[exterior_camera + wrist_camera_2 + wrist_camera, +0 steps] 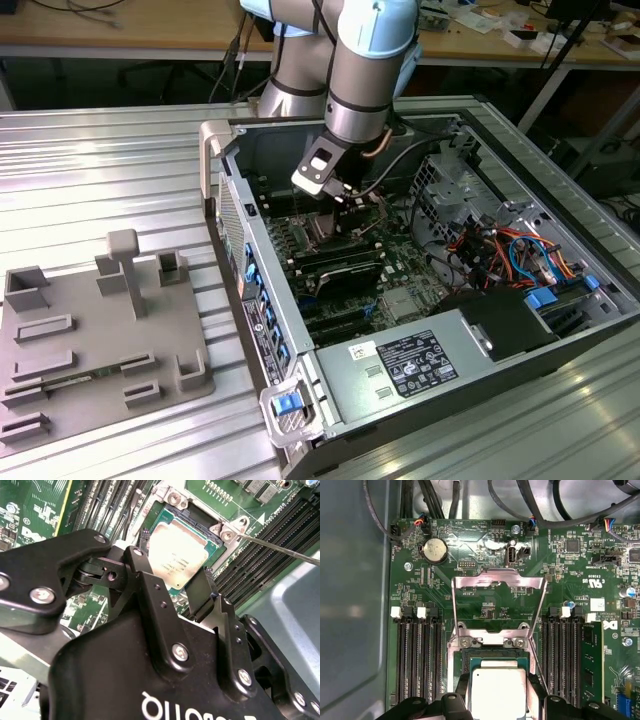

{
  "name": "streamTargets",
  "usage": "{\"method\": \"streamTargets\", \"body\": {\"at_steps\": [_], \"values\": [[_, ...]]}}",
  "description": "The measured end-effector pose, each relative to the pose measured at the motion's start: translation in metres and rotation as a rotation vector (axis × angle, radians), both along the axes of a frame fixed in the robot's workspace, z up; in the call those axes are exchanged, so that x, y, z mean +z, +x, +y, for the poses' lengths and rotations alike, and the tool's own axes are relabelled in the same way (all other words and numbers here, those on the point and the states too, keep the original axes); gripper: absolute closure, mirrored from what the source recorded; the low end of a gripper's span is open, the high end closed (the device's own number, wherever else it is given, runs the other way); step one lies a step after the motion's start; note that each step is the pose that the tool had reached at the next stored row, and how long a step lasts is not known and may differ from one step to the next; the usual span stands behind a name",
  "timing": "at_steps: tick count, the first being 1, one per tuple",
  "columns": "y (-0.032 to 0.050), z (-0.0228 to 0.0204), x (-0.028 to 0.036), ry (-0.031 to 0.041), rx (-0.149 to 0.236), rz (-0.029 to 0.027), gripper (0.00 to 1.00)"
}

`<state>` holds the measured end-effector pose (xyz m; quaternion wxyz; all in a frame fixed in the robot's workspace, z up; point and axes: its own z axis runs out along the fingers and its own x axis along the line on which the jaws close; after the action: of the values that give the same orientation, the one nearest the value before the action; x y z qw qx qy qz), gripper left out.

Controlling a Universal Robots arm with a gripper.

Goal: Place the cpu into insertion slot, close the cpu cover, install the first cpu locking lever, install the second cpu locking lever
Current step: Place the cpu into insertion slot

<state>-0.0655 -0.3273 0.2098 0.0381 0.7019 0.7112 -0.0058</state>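
Note:
The cpu [499,692] shows its silver top face between the two black fingers [534,685] of my gripper [499,687], which is shut on its opposite edges. It hangs just over the insertion slot [495,655], whose dark rim shows beyond the chip. In the second wrist view the cpu [177,555] sits tilted over the insertion slot [192,517], inside my gripper [172,567]. The cpu cover [497,581] stands swung open behind the socket. A thin wire locking lever [280,550] is raised and points away from the socket. In the exterior view my gripper [335,198] reaches down into the open computer case [590,330].
Long black memory slots [417,660] flank the socket on both sides, with one green module [592,665] fitted. Cables [560,515] cross above the motherboard. The case's drive bay and wiring [500,250] lie at the exterior view's right. A grey fixture plate [95,340] rests on the table at its left.

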Motion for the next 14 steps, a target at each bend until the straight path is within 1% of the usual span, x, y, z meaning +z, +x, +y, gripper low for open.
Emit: {"method": "streamTargets", "body": {"at_steps": [2,3,6,9,12,14], "values": [[0.0,0.0004,-0.0009,-0.0017,-0.002,0.003,0.46],[0.0,0.0004,-0.0013,-0.0019,-0.002,0.0036,0.46],[0.0004,0.0005,-0.0039,-0.0018,0.001,0.0044,0.46],[0.0008,0.0005,-0.0047,-0.002,0.015,0.0049,0.46],[0.0009,0.001,-0.0055,-0.0017,0.013,0.0047,0.46],[0.0008,0.0012,-0.0056,-0.0031,0.009,0.0049,0.46]]}}
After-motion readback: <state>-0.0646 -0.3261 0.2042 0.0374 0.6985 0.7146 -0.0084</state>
